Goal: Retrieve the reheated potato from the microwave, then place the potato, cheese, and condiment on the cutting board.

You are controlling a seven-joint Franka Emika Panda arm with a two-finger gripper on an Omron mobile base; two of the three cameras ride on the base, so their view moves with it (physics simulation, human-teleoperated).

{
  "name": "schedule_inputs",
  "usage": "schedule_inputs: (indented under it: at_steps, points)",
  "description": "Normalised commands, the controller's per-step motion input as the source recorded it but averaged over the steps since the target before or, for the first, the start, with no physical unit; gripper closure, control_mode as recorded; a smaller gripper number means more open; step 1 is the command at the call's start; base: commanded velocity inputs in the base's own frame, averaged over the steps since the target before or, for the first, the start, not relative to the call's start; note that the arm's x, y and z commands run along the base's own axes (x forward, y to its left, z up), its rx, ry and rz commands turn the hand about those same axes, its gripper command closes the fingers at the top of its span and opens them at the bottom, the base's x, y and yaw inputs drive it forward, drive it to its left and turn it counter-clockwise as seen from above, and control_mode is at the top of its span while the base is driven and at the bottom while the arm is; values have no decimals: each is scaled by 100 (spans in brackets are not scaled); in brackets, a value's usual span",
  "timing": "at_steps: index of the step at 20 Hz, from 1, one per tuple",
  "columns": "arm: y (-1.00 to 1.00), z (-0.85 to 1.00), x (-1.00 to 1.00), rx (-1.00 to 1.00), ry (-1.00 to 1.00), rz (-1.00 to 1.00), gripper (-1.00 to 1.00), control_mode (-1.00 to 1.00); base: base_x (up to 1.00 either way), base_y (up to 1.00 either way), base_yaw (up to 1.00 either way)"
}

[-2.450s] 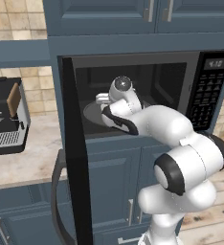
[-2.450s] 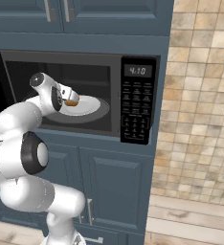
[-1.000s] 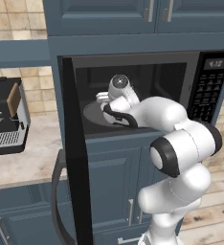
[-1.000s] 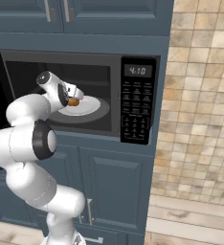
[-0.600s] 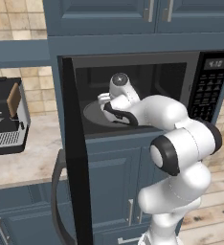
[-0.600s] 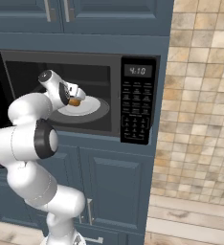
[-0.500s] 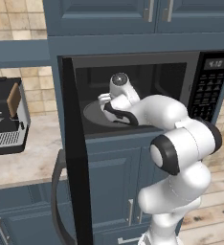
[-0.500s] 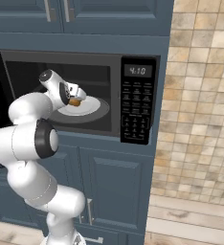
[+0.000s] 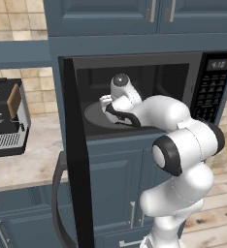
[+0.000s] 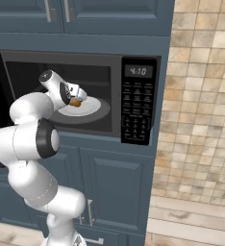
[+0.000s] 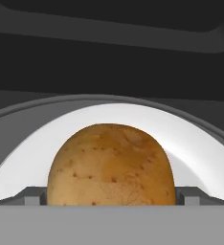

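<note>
Presently, step in hand: retrieval of the potato (image 11: 111, 165) from the microwave (image 10: 81, 93); judged to be at the grasp stage, board placement not yet begun.
Microwave: door stands open to the left in the left base view; arm reaches into the cavity.
Potato location: on the white plate (image 10: 93, 108) inside the cavity, directly before the hand camera.
Gripper (image 10: 76, 101): fingers (image 11: 33, 196) sit one to each side of the potato, right at its flanks; appears closed on it, though actual contact is hard to confirm.
Lift status: cannot tell whether the potato is clear of the plate.
Next move calls for: a firm hold, a slight raise, then a straight withdrawal through the door opening without brushing plate or frame.
Other items noted: coffee machine (image 9: 6, 118) on the counter to the left.
</note>
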Motion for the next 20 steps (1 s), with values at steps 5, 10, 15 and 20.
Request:
schedule_inputs:
  at_steps: [5,10,15,20]
  points:
    - [-9,-40,0,0,0,0,-100,-100,0,0,0]
    - [-14,-49,0,0,0,0,-100,-100,0,0,0]
    - [-10,-55,0,0,0,0,-100,-100,0,0,0]
    - [-2,-60,3,-1,0,0,100,-100,0,0,0]
